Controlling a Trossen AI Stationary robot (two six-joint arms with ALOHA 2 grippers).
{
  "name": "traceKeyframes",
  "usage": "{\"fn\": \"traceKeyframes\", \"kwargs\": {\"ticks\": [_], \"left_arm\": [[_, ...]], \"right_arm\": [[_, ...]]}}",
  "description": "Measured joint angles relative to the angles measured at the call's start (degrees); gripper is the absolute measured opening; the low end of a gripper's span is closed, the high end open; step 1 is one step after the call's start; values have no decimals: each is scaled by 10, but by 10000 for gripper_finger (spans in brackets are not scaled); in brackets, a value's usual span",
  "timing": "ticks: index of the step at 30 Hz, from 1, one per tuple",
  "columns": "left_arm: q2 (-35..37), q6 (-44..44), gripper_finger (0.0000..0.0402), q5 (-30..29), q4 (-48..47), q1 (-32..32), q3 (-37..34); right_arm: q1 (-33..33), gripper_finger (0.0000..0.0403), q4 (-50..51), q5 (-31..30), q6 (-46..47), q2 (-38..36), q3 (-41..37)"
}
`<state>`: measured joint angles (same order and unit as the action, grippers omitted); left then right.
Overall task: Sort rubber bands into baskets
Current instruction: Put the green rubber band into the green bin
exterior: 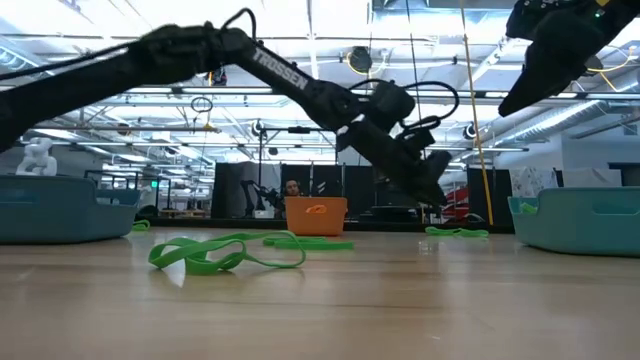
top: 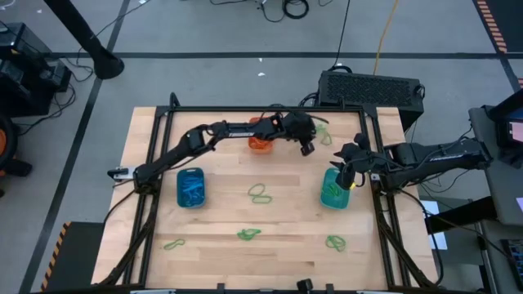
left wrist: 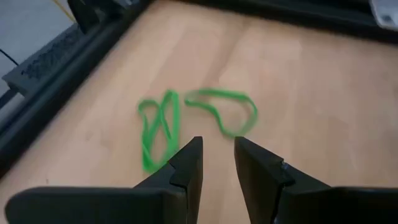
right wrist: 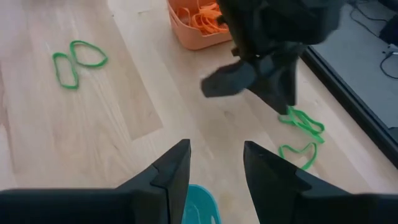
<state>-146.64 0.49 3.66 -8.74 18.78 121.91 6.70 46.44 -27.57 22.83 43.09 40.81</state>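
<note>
The left gripper (left wrist: pixel 217 163) hung above the wooden table (top: pixel 278 233) with its jaws a little apart and nothing between them. Two green rubber bands (left wrist: pixel 193 121) lay flat on the wood just ahead of its fingertips, not touching them. The orange basket (top: pixel 260 140) sat close behind this gripper, with orange bands inside it.

The right gripper (right wrist: pixel 214 163) was also released, its jaws apart and empty. The teal-green basket (right wrist: pixel 200 205) sat right under its jaws. The left gripper showed straight ahead of it, over the two green bands near the table's edge.

The blue basket (top: pixel 190 187) stood well apart from both grippers, with blue bands in it. More green bands (top: pixel 260 193) lay loose on the table, far from either set of jaws.
</note>
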Motion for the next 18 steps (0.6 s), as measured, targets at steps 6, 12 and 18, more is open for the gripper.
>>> {"fn": "traceKeyframes", "kwargs": {"ticks": [6,12,18], "left_arm": [[-70,-28,100,-29,-81,6,132],[-68,-81,99,17,-58,23,130],[-18,-54,99,98,-105,28,130]], "right_arm": [[0,141,0,-9,0,0,0],[-1,141,-1,-12,-7,0,0],[-17,141,41,-54,47,0,0]]}}
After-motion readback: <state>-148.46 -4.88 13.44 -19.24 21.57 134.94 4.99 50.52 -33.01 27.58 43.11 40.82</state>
